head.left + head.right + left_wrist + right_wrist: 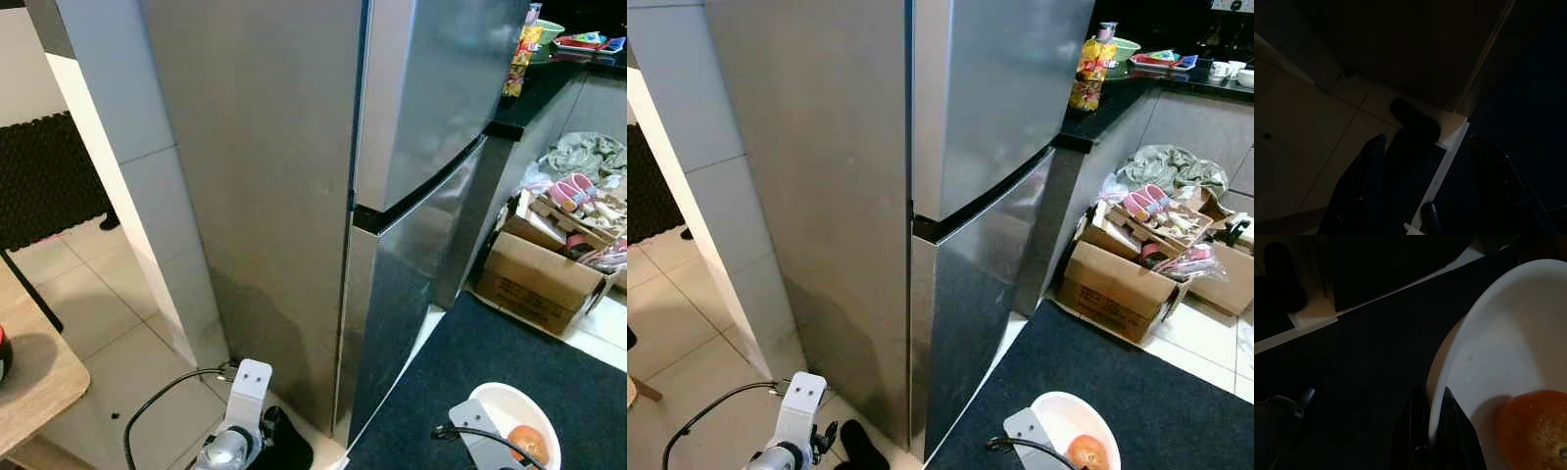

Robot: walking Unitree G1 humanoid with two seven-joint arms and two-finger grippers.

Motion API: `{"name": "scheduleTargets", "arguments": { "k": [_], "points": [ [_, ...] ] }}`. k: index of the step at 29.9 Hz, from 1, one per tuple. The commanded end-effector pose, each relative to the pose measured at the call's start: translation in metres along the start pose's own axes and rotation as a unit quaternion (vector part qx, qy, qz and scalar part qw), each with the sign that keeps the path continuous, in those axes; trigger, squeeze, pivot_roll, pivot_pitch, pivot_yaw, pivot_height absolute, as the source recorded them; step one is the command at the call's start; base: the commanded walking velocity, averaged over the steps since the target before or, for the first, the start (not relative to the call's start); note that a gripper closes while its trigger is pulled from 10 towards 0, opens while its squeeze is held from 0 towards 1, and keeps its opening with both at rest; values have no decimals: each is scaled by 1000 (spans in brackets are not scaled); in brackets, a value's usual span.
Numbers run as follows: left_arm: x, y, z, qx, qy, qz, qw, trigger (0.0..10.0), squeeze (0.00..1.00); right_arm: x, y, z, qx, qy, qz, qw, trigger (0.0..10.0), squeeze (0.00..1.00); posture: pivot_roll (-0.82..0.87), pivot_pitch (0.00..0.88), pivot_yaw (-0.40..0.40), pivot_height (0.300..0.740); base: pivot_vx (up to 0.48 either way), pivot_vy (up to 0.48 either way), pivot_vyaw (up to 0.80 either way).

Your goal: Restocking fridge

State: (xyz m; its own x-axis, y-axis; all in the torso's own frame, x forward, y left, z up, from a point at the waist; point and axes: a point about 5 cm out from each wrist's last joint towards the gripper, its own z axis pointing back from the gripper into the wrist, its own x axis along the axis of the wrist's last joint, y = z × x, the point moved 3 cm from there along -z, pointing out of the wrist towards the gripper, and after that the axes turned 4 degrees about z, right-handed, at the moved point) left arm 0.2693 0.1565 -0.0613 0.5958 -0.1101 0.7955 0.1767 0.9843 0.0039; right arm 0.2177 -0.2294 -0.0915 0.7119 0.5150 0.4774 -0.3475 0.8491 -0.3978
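On my far left I see the corner of a light wooden table (29,377) over pale floor tiles (93,294), with a black studded mat (44,176) lying further back. My left gripper (1425,166) hangs low above the tiles near the fridge's base, its two black fingers (1359,181) spread wide with nothing between them. A dark, shoe-like shape (1410,117) lies on the floor just beyond them — too dim for me to tell what it is.

Ahead stands the tall grey two-door steel fridge (294,196), both doors closed, a dark seam between upper and lower door. In front of it lies a dark blue carpet (490,362).

My right gripper (1436,431) is low over that carpet, its fingers pinched on the rim of a white round bowl (1498,352) — an orange round fruit (1535,431) rests inside.

Further right, an open cardboard box (534,279) of assorted items stands on the floor beside a black counter (1136,88), which carries a yellow packet (1089,73) and some dishes.
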Motion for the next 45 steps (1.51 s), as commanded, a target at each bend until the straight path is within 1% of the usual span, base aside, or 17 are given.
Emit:
{"name": "scheduleTargets", "arguments": {
  "k": [1,9,10,12,30,39,41,45],
  "points": [
    [1,3,0,4,-1,-1,1000,10000,0,8,-5,-1,-5,-13,6,1000,10000,0,-58,0,-40,740,0,-379,0],
    [1,3,0,4,-1,-3,1000,10000,0,9,-5,-1,-5,-13,7,1000,10000,0,-59,0,-39,740,0,-456,0],
    [1,3,0,5,0,11,1000,10000,0,9,-5,-1,-5,-13,7,1000,10000,0,-59,0,-36,740,0,0,0],
    [2,4,0,9,-4,21,1000,10000,0,9,-5,-1,-5,-13,7,1000,10000,0,-59,0,-36,740,0,0,0],
    [4,4,0,5,-6,7,1000,10000,0,8,-4,-1,-5,-12,5,1000,10000,0,-62,0,-30,740,0,0,0],
    [4,3,-1,4,-4,16,1000,10000,0,8,-5,-1,-6,-11,9,1000,10000,0,-62,2,-31,740,0,-433,0],
    [4,3,-1,7,-5,27,1000,10000,0,7,-5,-1,-5,-11,10,1000,10000,0,-62,2,-31,740,0,0,0],
    [4,4,-1,11,-6,30,999,10000,0,7,-5,-1,-5,-11,11,1000,10000,0,-64,4,-36,740,0,0,0]
  ]
}}
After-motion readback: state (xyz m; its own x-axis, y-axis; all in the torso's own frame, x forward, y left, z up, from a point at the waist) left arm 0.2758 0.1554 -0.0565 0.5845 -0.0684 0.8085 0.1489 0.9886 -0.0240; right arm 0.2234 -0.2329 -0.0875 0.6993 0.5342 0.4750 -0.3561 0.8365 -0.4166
